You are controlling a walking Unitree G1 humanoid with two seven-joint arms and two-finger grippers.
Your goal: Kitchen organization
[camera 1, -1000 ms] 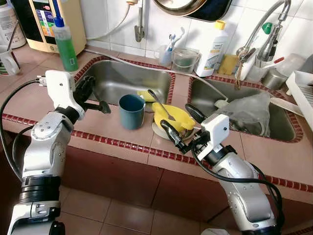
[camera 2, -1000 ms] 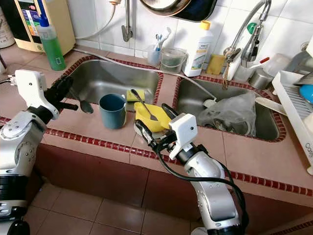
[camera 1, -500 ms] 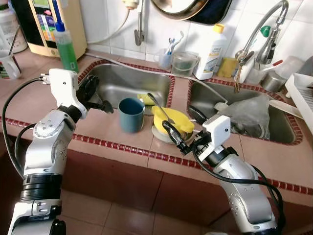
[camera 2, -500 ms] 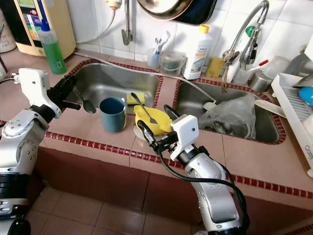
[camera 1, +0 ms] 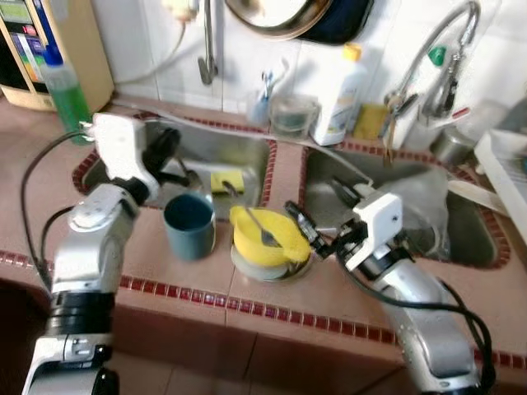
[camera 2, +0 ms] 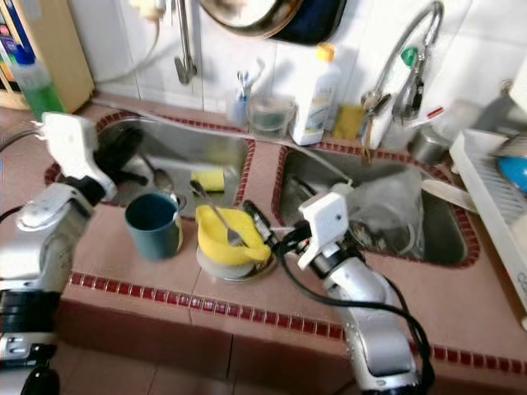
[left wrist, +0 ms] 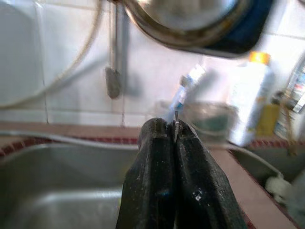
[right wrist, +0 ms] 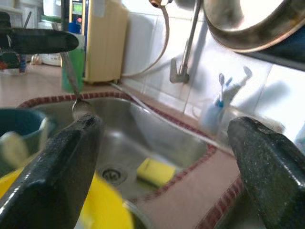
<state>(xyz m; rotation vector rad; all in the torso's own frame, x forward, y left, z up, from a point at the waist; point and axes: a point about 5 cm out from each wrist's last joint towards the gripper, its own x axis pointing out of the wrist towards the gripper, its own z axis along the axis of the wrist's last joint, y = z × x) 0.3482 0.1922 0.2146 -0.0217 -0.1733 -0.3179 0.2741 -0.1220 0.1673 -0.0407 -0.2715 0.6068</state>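
Above the tiled counter [camera 1: 165, 263], the right tool [camera 1: 317, 226] hovers open, its two black fingers spread wide just beside the yellow bowl [camera 1: 263, 240]. That bowl sits on a plate [camera 1: 247, 267] at the near edge of the counter, with a metal fork [camera 1: 255, 224] lying in it, handle tilted toward the back. Beyond the bowl from the right tool stands a dark teal cup [camera 1: 189, 226], upright and close to the bowl.

The left tool [camera 1: 169, 156] hovers behind the cup over the rim of the left sink [camera 1: 239, 152]. Its fingers [left wrist: 162, 176] are clenched together on the thin handle of a spoon [camera 2: 161, 176], whose scoop hangs over the basin, near the cup.

Past that tool, a yellow sponge [camera 1: 226, 181] lies in the left sink. The right sink [camera 1: 469, 239], beyond the right tool, holds a crumpled clear plastic bag [camera 1: 420, 202].

Farther back along the wall stand a green soap bottle [camera 1: 64, 90], a clear container [camera 1: 290, 115], a white bottle with a yellow cap [camera 1: 338, 95] and the tap [camera 1: 440, 49].
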